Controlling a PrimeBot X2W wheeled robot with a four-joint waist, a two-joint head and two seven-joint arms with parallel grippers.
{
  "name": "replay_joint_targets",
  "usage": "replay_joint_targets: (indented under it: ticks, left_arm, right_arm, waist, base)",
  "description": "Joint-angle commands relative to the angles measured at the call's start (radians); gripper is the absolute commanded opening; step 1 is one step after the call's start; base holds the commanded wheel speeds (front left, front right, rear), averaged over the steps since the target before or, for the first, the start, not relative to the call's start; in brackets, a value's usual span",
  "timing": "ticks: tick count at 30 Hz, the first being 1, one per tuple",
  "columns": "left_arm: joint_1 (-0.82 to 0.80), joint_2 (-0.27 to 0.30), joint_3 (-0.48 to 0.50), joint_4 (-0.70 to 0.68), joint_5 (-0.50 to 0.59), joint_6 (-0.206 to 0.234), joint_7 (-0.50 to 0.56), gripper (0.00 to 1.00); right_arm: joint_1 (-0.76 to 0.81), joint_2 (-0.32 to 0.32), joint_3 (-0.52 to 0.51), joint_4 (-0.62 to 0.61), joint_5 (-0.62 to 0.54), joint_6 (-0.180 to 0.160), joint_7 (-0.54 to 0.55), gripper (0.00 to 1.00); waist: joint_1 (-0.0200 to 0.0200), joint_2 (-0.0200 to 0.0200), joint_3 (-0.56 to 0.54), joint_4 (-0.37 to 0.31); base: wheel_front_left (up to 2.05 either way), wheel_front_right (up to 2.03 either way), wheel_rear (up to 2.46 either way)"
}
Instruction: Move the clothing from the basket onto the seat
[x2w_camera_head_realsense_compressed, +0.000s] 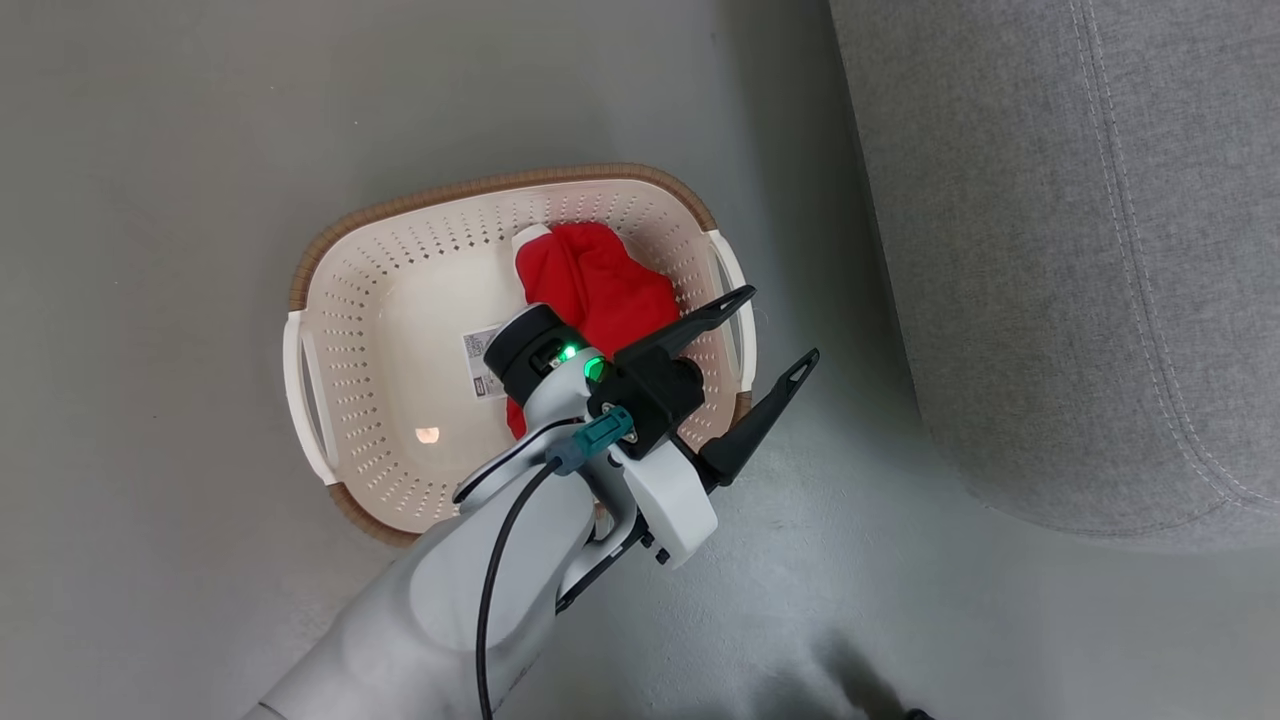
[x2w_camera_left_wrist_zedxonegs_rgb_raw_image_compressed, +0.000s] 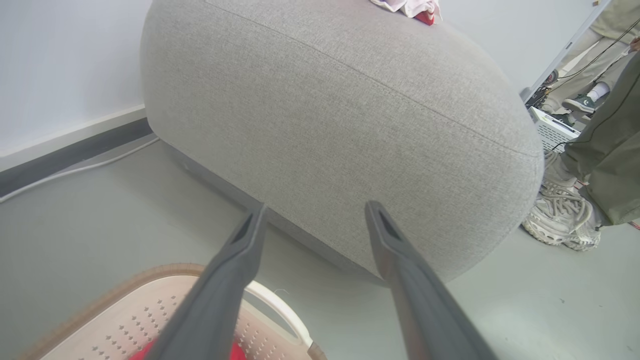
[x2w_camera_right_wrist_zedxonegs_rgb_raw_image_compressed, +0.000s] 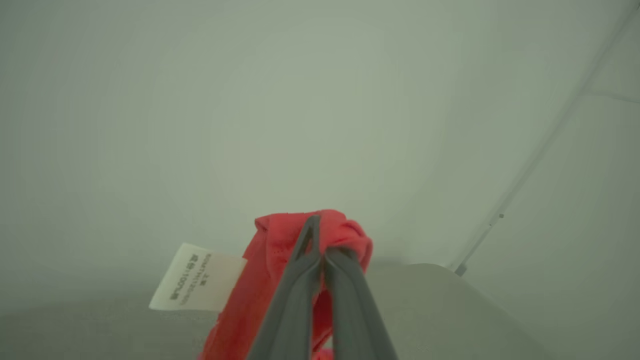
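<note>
The cream basket (x2w_camera_head_realsense_compressed: 330, 300) stands on the floor with red clothing (x2w_camera_head_realsense_compressed: 600, 285) piled against its right wall. My left gripper (x2w_camera_head_realsense_compressed: 781, 325) hangs open and empty over the basket's right handle, fingers pointing toward the grey seat (x2w_camera_head_realsense_compressed: 1080, 250). In the left wrist view the left gripper (x2w_camera_left_wrist_zedxonegs_rgb_raw_image_compressed: 316, 207) faces the seat's (x2w_camera_left_wrist_zedxonegs_rgb_raw_image_compressed: 340, 110) rounded side. The basket (x2w_camera_left_wrist_zedxonegs_rgb_raw_image_compressed: 150, 310) and a bit of red clothing (x2w_camera_left_wrist_zedxonegs_rgb_raw_image_compressed: 239, 351) lie below, and a red-and-white garment (x2w_camera_left_wrist_zedxonegs_rgb_raw_image_compressed: 412, 7) rests on the seat's top. My right gripper (x2w_camera_right_wrist_zedxonegs_rgb_raw_image_compressed: 322, 240) is shut on a red garment (x2w_camera_right_wrist_zedxonegs_rgb_raw_image_compressed: 270, 260) with a white care label (x2w_camera_right_wrist_zedxonegs_rgb_raw_image_compressed: 195, 277).
A person's pale shoes (x2w_camera_left_wrist_zedxonegs_rgb_raw_image_compressed: 565, 220) and olive trouser legs stand on the floor beyond the seat's far end, beside a white perforated box (x2w_camera_left_wrist_zedxonegs_rgb_raw_image_compressed: 552, 130). A white cable (x2w_camera_left_wrist_zedxonegs_rgb_raw_image_compressed: 75, 170) runs along the wall's base. Grey floor separates basket and seat.
</note>
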Motion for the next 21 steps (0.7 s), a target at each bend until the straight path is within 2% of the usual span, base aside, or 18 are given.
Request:
replay_joint_targets:
  ticks: [1, 7, 21]
  left_arm:
    - [-0.009, -0.005, 0.023, -0.028, 0.010, -0.004, -0.005, 1.00]
    - [0.008, -0.005, 0.026, -0.023, 0.012, -0.005, -0.005, 1.00]
    - [0.040, -0.005, 0.042, 0.001, -0.007, -0.006, -0.005, 1.00]
  right_arm:
    - [0.050, -0.025, -0.015, -0.031, 0.007, 0.001, -0.005, 0.00]
    - [0.185, -0.014, -0.094, -0.005, 0.031, 0.001, -0.005, 0.00]
    - [0.339, 0.072, -0.118, 0.274, 0.064, 0.001, -0.005, 0.00]
  waist:
    - [0.0000, 0.0000, -0.002, 0.000]
    - [0.0000, 0.0000, -0.012, 0.002]
    - [0.0000, 0.0000, -0.065, 0.027]
  base:
    - [0.00, 0.00, 0.00]
    - [0.00, 0.00, 0.00]
    - [0.00, 0.00, 0.00]
